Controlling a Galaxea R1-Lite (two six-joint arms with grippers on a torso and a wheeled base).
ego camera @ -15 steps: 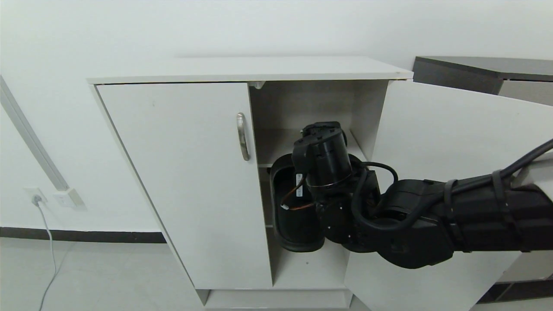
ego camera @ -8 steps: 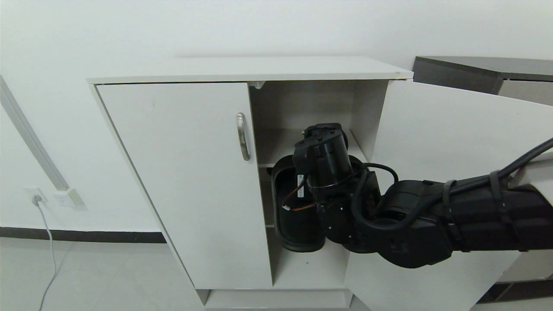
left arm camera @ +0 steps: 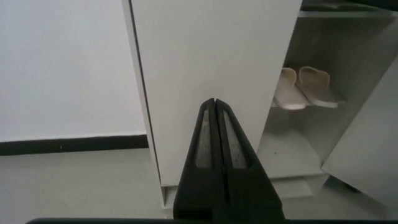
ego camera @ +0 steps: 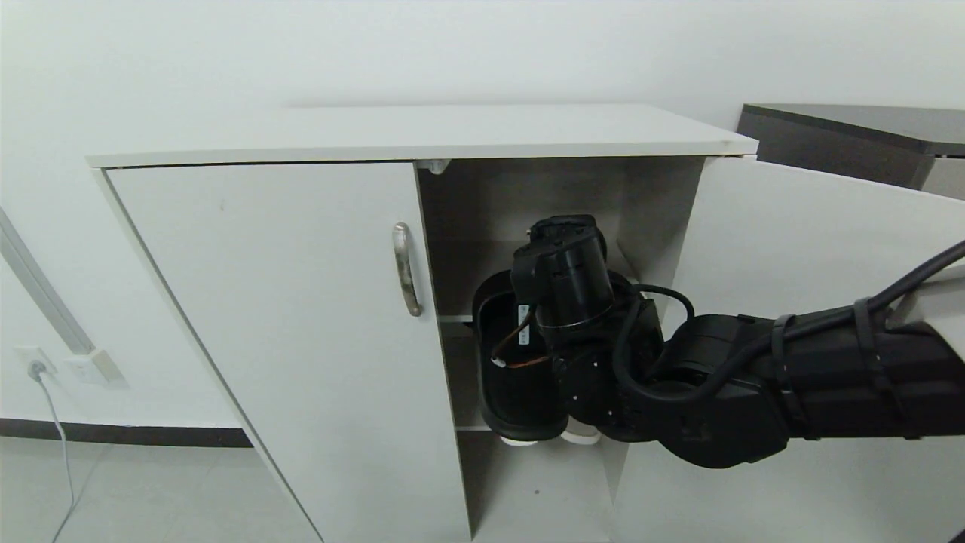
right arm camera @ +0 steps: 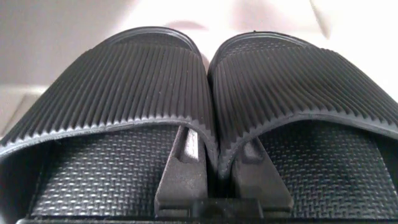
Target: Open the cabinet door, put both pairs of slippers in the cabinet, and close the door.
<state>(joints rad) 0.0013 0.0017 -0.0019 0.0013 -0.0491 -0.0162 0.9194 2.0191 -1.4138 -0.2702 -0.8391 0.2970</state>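
Hangs left gripper (left arm camera: 214, 109), fingers pressed together, facing closed door (ego camera: 264, 302) of white wooden cabinet (ego camera: 422, 136). Pinches ribbed black rubber slippers (right arm camera: 143, 81) by adjoining inner edges between right gripper (right arm camera: 217, 149) fingers, inside open bay, just above pale beige slippers (left arm camera: 308, 87) on shelf (left arm camera: 298, 112).

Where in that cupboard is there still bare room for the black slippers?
The cabinet floor, under the lower shelf, is bare. The upper shelf, next to the closed door, looks bare too. Crowded: the lower shelf, where pale slippers take most of the width.
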